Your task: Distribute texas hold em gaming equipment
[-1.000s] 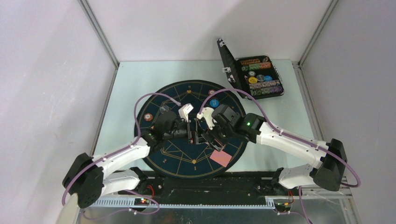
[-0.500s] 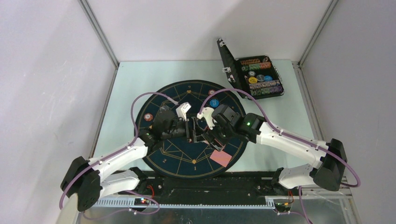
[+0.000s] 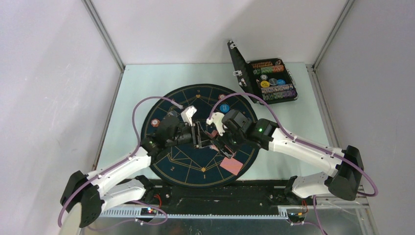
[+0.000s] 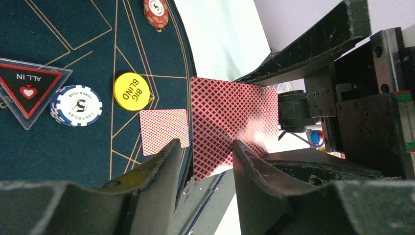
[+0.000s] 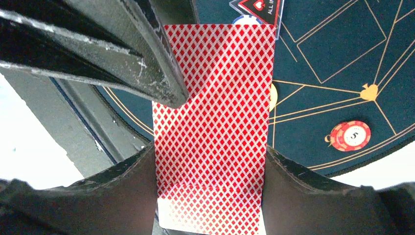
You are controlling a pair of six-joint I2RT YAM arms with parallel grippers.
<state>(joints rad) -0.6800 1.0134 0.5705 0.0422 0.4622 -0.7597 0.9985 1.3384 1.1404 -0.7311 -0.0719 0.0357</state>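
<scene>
The right gripper [image 5: 210,157] clamps a red-backed card [image 5: 215,98] across its width, one finger on each long edge, above the dark-blue mat [image 5: 333,63]. The left gripper [image 4: 203,147] stands half apart, its fingers either side of that card's corner with a gap showing. On the mat lie a second card [image 4: 164,129], a yellow disc [image 4: 131,91], a white-and-blue disc [image 4: 76,105] and the triangular marker [image 4: 27,88]. The black case [image 3: 269,81] sits open, well apart.

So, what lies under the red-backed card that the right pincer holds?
The dark-blue mat. At its edges the card partly hides a yellow disc, a blue-and-white chip and the triangular marker; anything behind its middle cannot be seen.
</scene>
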